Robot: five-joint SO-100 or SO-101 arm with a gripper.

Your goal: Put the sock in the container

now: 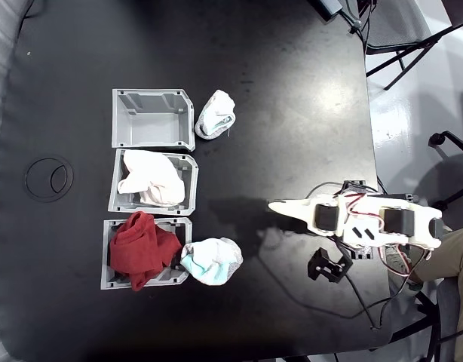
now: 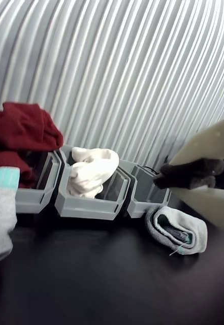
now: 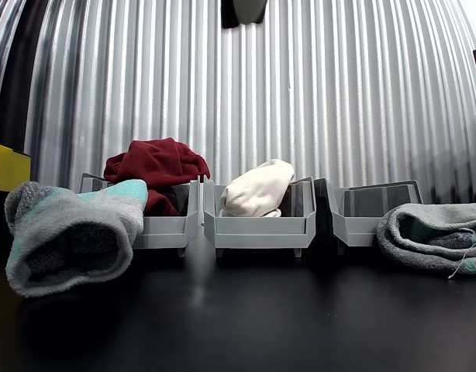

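Well left of the gripper [image 1: 275, 206] in the fixed view, three grey bins stand in a column. The sock [image 1: 151, 179] lies bunched inside the middle container [image 1: 189, 175], hiding most of its floor; red cloth [image 1: 141, 246] overflows the bin below. Two mint-trimmed socks [image 1: 215, 115] lie nearer the gripper. The white fingers look pressed together, pinching nothing, though the wrist view cuts them off.

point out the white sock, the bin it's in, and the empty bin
white sock [image 1: 151, 177], fixed view, middle of the bundle.
middle bin [image 1: 116, 197], fixed view, left wall.
empty bin [image 1: 152, 133], fixed view, bare floor.
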